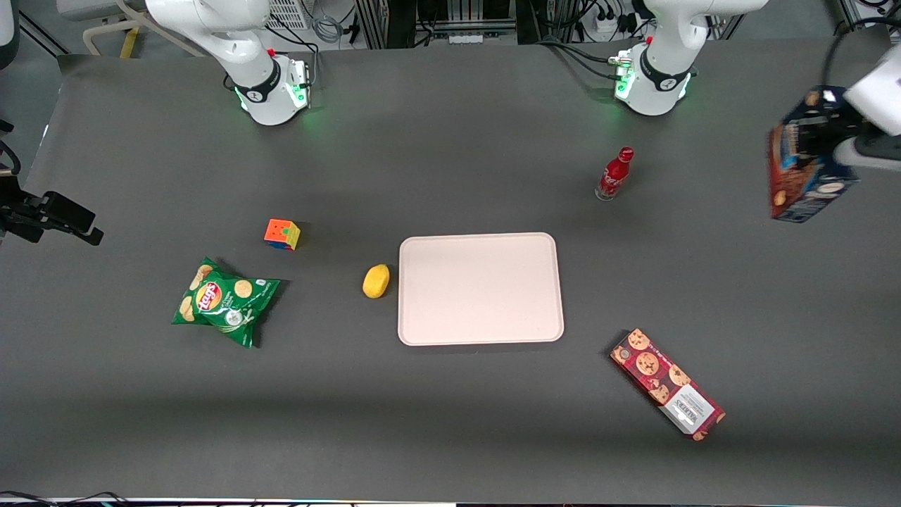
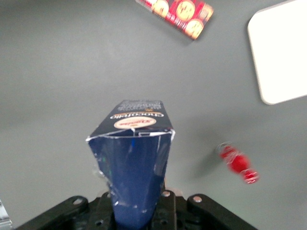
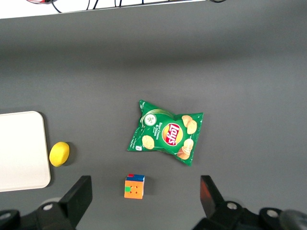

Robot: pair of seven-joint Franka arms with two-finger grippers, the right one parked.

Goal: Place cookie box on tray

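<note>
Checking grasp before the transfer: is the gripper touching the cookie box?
Touching. In the left wrist view the cookie box sits clamped in the gripper; the front view shows it lifted clear of the table, away from the tray.

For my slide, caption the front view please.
Left gripper holds the navy cookie box aloft toward the working arm's end of the table, with the tray bare.

Cookie box (image 2: 135,163) hides the gripper (image 2: 136,211) fingers.
</note>
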